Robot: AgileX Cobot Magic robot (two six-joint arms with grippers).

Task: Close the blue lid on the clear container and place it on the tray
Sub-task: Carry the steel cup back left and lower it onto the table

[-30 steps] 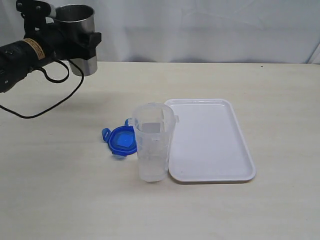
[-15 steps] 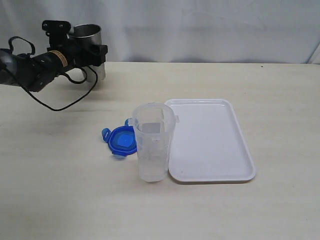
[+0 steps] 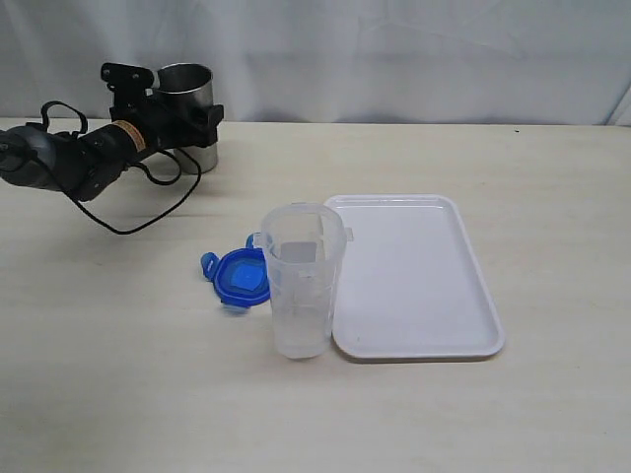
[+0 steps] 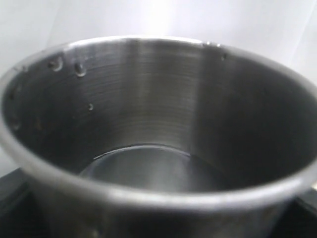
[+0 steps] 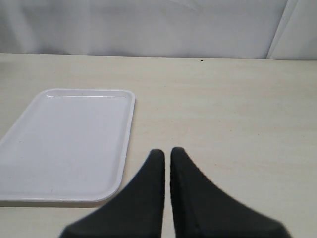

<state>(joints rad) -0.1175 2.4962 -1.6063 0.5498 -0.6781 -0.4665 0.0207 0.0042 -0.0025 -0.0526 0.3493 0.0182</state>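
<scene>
My left end effector (image 3: 187,126) is spread wide around a steel cup (image 3: 185,84). It grips the cup by its sides. The cup stands up straight at the far left of the table (image 3: 493,414), well apart from the other things. I cannot tell if its bottom touches the table. In my left wrist view the cup (image 4: 158,124) fills almost the whole picture. I see drops on its inside wall and a little water at the bottom.

My right end effector (image 5: 166,161) is squeezed together with only a thin gap, and it holds nothing. It is held up in the air, away from the tray (image 5: 64,139).

The clear container (image 3: 301,286) stands up straight on the table. Its top is open, with no lid on it. It is tall, see-through and a bit milky. It is right at the left edge of the tray (image 3: 414,202), near the front corner, but not on it.

The blue lid (image 3: 237,276) lies flat on the table, just beside the container on its left. Part of it shows through the container's wall.

The tray is white, flat and bare.

I count one cup, one container, one lid and one tray.
</scene>
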